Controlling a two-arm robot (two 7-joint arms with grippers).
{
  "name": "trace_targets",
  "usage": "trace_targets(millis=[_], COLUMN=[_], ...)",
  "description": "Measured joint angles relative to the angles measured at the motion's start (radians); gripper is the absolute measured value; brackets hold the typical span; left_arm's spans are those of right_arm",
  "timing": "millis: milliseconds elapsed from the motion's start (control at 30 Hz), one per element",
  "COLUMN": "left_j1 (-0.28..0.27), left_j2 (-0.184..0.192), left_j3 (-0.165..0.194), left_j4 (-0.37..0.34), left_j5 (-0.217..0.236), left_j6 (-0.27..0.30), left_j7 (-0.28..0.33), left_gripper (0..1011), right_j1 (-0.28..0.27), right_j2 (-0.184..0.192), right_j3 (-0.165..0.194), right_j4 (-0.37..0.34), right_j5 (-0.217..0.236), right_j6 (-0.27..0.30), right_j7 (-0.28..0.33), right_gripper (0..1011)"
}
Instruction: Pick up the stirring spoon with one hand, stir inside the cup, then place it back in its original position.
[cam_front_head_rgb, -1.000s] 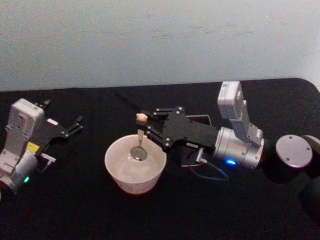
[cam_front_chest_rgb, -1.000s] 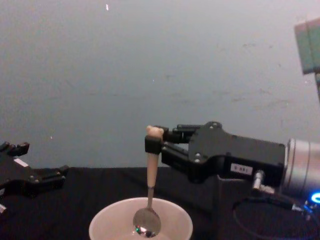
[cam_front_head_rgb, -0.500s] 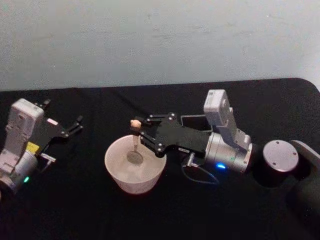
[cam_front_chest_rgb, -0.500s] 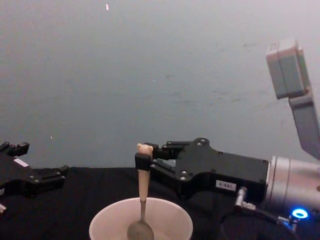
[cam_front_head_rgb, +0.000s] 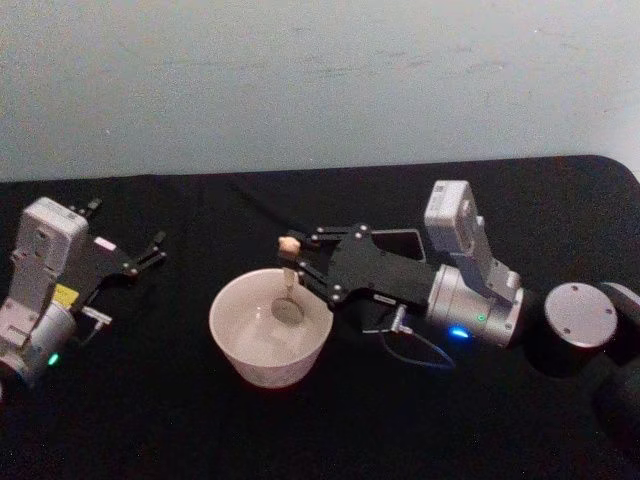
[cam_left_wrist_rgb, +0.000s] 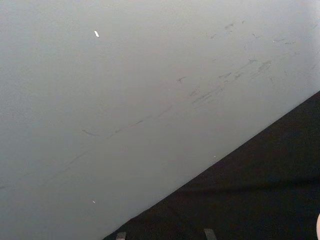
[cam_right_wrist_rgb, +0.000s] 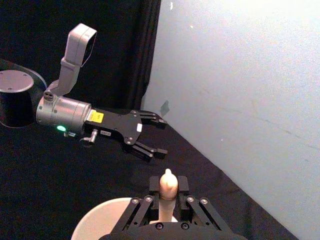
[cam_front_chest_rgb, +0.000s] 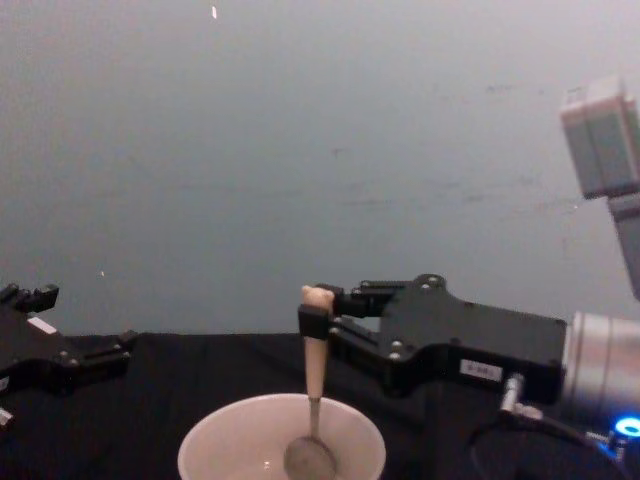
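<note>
pinching the spoon (cam_front_chest_rgb: 314, 385) just under its tiny bear head, the right pincer (cam_front_head_rgb: 296, 256) reaches in from 3 o'clock of the cup (cam_front_head_rgb: 268, 365), its two black fingers pressed onto the pale handle from either side. the right wrist view looks along those fingers and shows the bear head poking up between them, with the cup's rim below. the spoon stands close to upright, leaning only a little. its handle crosses the rim line in the chest view, and its metal bowl sits low inside the cup. from the head view the bowl lies toward 2 o'clock of the cup's middle, near the inner wall. whether it touches the cup's floor cannot be told. the pincer's body is level above the worktop (cam_front_head_rgb: 300, 430), and its silver wrist (cam_front_head_rgb: 470, 300) trails off toward 3 o'clock with a blue light on it.

the cup stands upright near the middle of the black worktop. the holder (cam_front_head_rgb: 400, 231) is at 2 o'clock of the cup, just behind the right pincer, which hides most of it. only the far edge of its square mouth shows.

the left pincer (cam_front_head_rgb: 127, 222) rests at 9 o'clock, well apart from the cup, its fingers spread wide and gripping nothing. a pale wall (cam_front_head_rgb: 300, 80) rises behind the worktop at 12 o'clock.
</note>
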Motion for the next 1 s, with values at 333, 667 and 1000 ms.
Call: trace_targets(millis=[333, 667, 1000], left_j1=[0.0, 0.0, 0.0], left_j2=[0.0, 0.0, 0.0], left_j3=[0.0, 0.0, 0.0], left_j4=[0.0, 0.0, 0.0], left_j5=[0.0, 0.0, 0.0], left_j6=[0.0, 0.0, 0.0], left_j7=[0.0, 0.0, 0.0], left_gripper=[1001, 1001, 1001], right_j1=[-0.056, -0.075, -0.03], right_j2=[0.057, 0.064, 0.007], right_j3=[0.017, -0.015, -0.039], right_j4=[-0.092, -0.133, -0.072], right_j5=[0.028, 0.047, 0.046], right_j6=[0.021, 0.035, 0.033], right_j7=[0.019, 0.058, 0.048], right_gripper=[205, 205, 205])
